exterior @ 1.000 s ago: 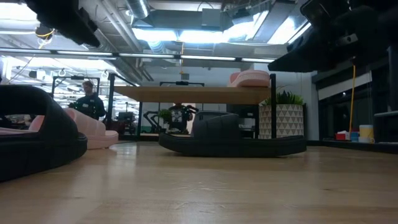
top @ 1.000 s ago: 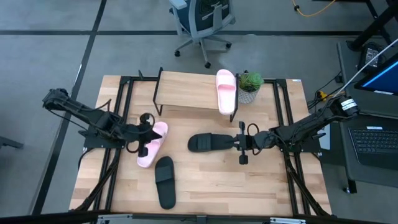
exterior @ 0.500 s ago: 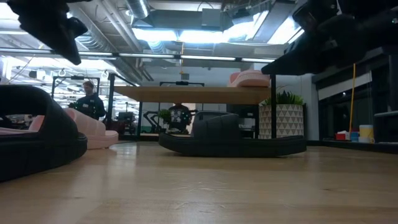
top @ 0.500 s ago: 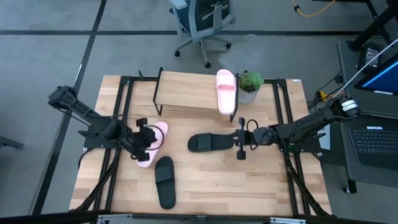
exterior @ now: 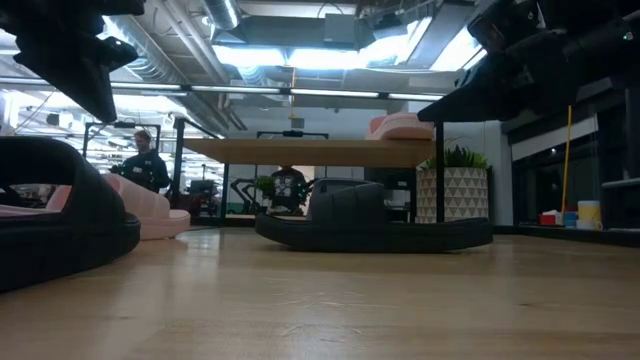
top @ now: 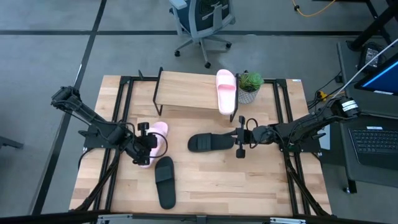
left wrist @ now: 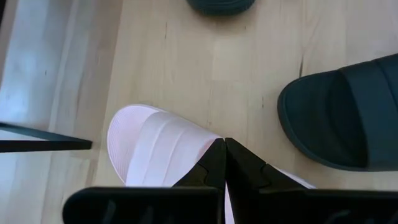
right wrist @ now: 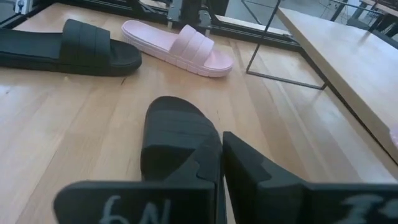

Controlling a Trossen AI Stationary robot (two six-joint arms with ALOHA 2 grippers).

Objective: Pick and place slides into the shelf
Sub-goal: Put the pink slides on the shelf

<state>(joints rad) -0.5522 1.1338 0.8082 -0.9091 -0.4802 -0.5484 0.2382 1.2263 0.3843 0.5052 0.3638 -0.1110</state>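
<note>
The left gripper, fingers pressed together, is hovering over the pink slide lying near-to-far, while the right gripper, also closed, is waiting beside the black slide

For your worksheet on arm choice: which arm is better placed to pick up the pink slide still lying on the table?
Left. The left gripper hangs over the pink slide; the right gripper is beside the black slide.

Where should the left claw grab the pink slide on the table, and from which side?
Best bet: the broad strap of the pink slide, taken from above. The slide lies flat, sole down, so the raised strap is the only part standing clear of the table. The left claw hangs shut right over it and would need to open first.
</note>
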